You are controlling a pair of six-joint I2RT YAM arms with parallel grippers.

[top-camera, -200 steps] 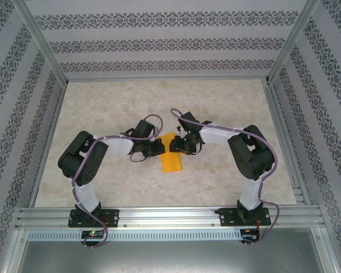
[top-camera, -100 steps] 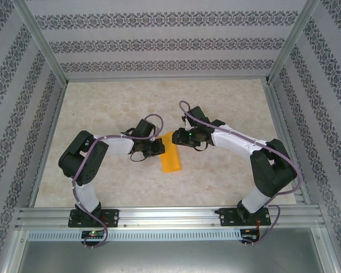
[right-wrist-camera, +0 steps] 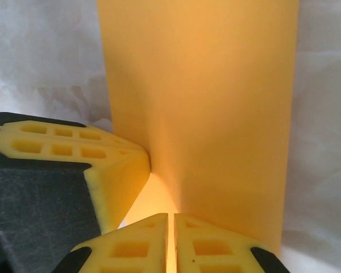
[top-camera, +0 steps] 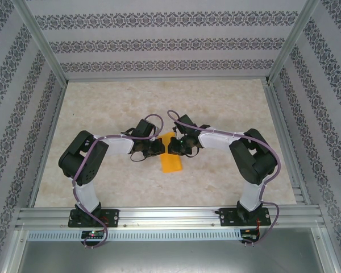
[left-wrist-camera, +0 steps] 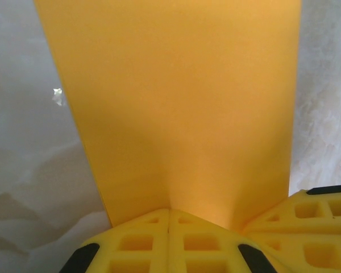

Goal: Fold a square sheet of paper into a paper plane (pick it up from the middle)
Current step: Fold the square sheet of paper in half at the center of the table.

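At centre, one orange sheet (top-camera: 171,162), two tools; left tool (left-wrist-camera: 169,219) clamped on it, right tool still part open

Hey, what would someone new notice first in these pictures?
A thin orange paper sheet sits mid-table, bright against the pale marbled table top. The left gripper and the right gripper meet there from opposite sides, only the left one shut on it.

Paper (top-camera: 171,162) on table (top-camera: 102,108), left end effector (top-camera: 161,147) and right end effector (top-camera: 171,146) flanking (touching).
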